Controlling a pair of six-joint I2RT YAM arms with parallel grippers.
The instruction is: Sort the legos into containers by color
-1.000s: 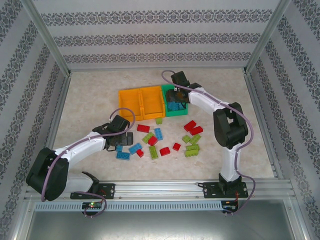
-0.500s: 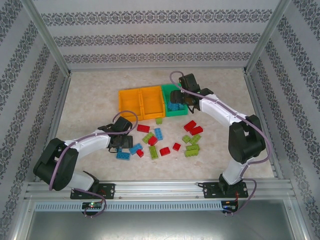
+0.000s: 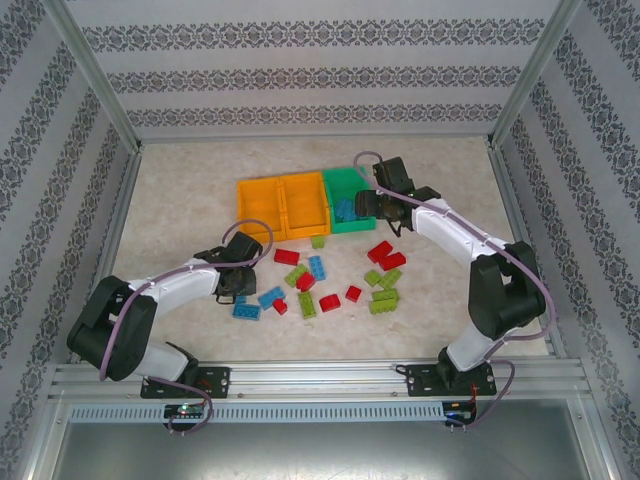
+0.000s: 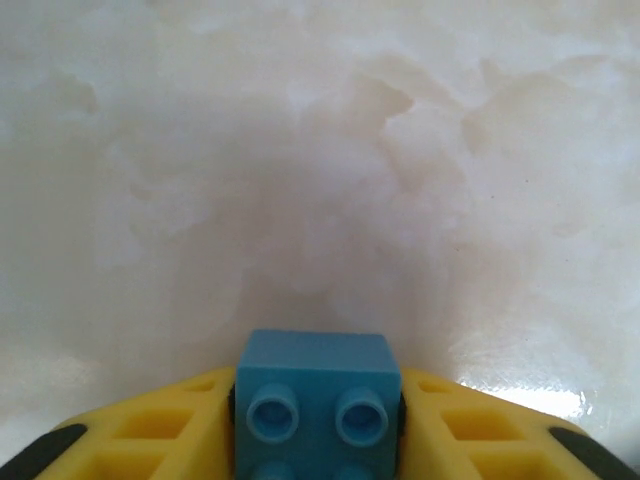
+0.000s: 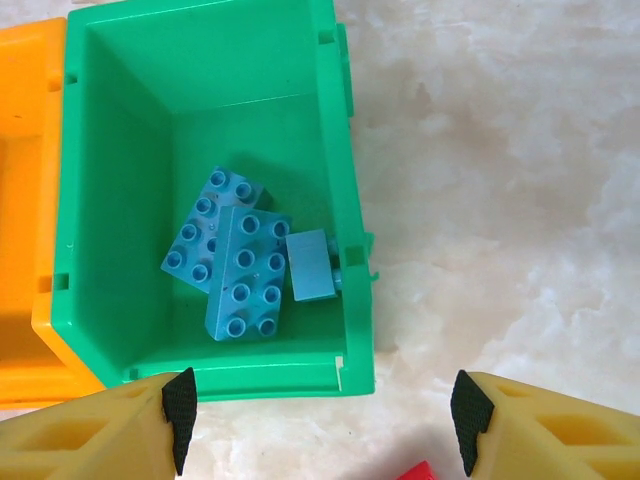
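- The left gripper is closed on a blue brick. Its yellow fingers press against the brick's two sides, and the studs face the wrist camera.
- Beyond the brick lies the pale, marbled table. I cannot tell whether the brick is resting on it or has been lifted off.
- In the top view this gripper sits low at the left end of the scattered pile. It is just beside two loose blue bricks and the arm stretches in from the lower left.
- The right gripper is wide open and holds nothing. Its black-padded fingers are spread well apart at the bottom corners of the wrist view.
- The right gripper is poised over the right edge of the green bin.
- Inside the green bin lie three binned blue bricks. Two are long and overlap, and one small brick lies against the bin's right wall.
- Two orange bins stand in a row to the left of the green bin, with their walls touching.
- Between the two arms the rest of the bricks are scattered on the table near the bins.
- The red bricks are spread across the pile, and the lime green bricks lie mostly to the right.
- One more stray blue brick lies near the middle.
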